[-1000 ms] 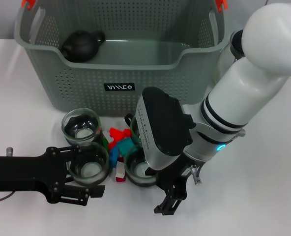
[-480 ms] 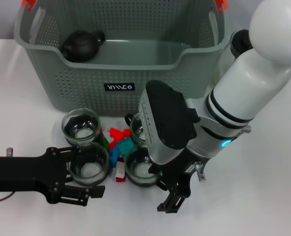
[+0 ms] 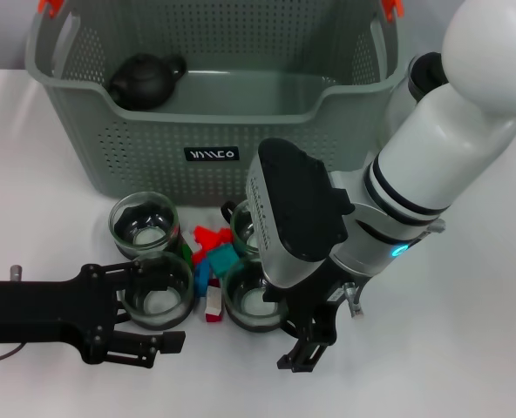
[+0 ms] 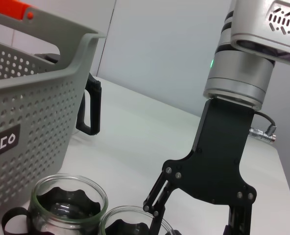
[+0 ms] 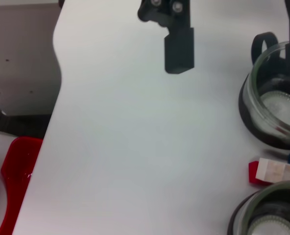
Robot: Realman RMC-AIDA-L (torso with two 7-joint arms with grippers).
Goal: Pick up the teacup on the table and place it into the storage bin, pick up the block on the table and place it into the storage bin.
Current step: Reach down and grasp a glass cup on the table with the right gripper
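**Teacup below left pincer, not yet gripped**

Nearest glass teacup [image 3: 158,290] on the table, in front of the storage bin [image 3: 214,113] and well below its rim. Left gripper [image 3: 153,305] held nearly level above the table, released, one finger over that cup's opening, the other in front of it; no pinch visible. Second teacup [image 3: 145,222] just behind, close to the bin wall. Third teacup [image 3: 252,300] beside the right gripper [image 3: 300,348], which hangs fingers-down just off that cup, spread and holding nothing. Cluster of coloured blocks [image 3: 213,252] between the cups, with a white-and-red block [image 3: 213,306] close to the nearest cup.

Advice for the grasp:
- Close slowly and evenly on the glass wall, low on the body; smooth and probably slippery.
- Keep the far finger clear of the white-and-red block.
- Lift straight up before moving towards the bin, to clear the cup behind and the rim.
- Set down in the open floor, away from the black teapot [image 3: 145,80] in the corner.

Writing: black label [image 3: 211,154] on the bin front, stylised white letters, ending "CO"; the rest not surely readable.
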